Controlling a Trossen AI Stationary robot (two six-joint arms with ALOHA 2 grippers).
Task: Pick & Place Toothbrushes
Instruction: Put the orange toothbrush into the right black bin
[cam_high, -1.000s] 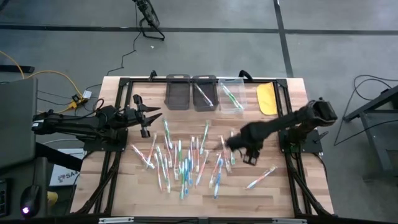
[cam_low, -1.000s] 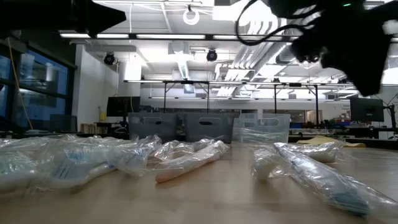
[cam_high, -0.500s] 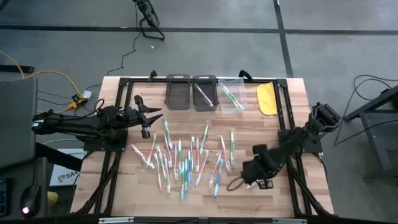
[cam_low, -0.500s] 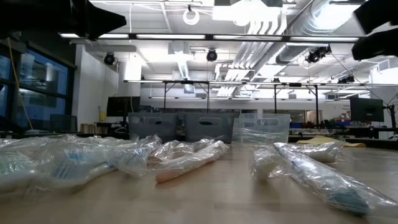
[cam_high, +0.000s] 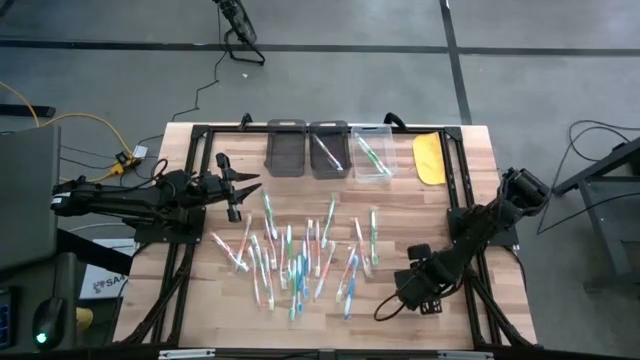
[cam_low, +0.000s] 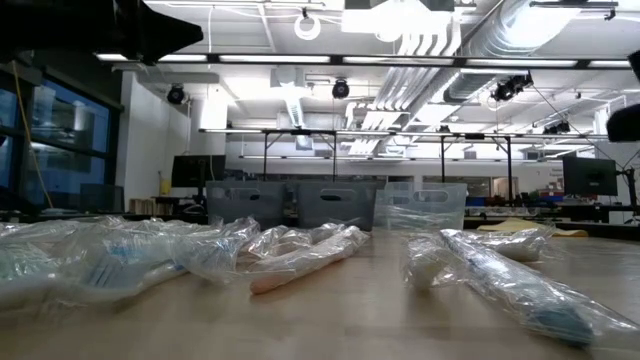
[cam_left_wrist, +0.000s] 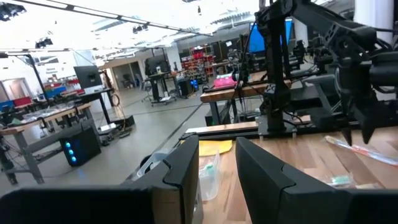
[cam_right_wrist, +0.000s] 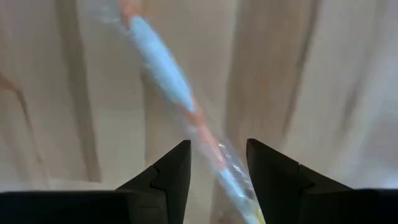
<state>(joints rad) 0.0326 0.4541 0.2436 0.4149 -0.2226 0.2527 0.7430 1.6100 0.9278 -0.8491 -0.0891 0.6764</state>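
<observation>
Wooden worktop (cam_high: 200, 310) on a grey floor, scattered with toothbrushes (cam_high: 300, 255).

The wrapped toothbrushes lie in a loose spread across the middle of the worktop, and a few more sit in 2 of the 3 bins (cam_high: 328, 150) along the far edge, beside a flat yellow object (cam_high: 430, 158). The right gripper (cam_high: 418, 293) is low over the near right part of the worktop, its fingers (cam_right_wrist: 168, 174) spread apart and straddling 1 wrapped blue and orange toothbrush (cam_right_wrist: 168, 78) that lies on the wood below them, not pinched. The left gripper (cam_high: 238, 190) waits above the left side of the worktop, clear of the pile, its fingers (cam_left_wrist: 186, 168) slightly apart with nothing between them.
</observation>
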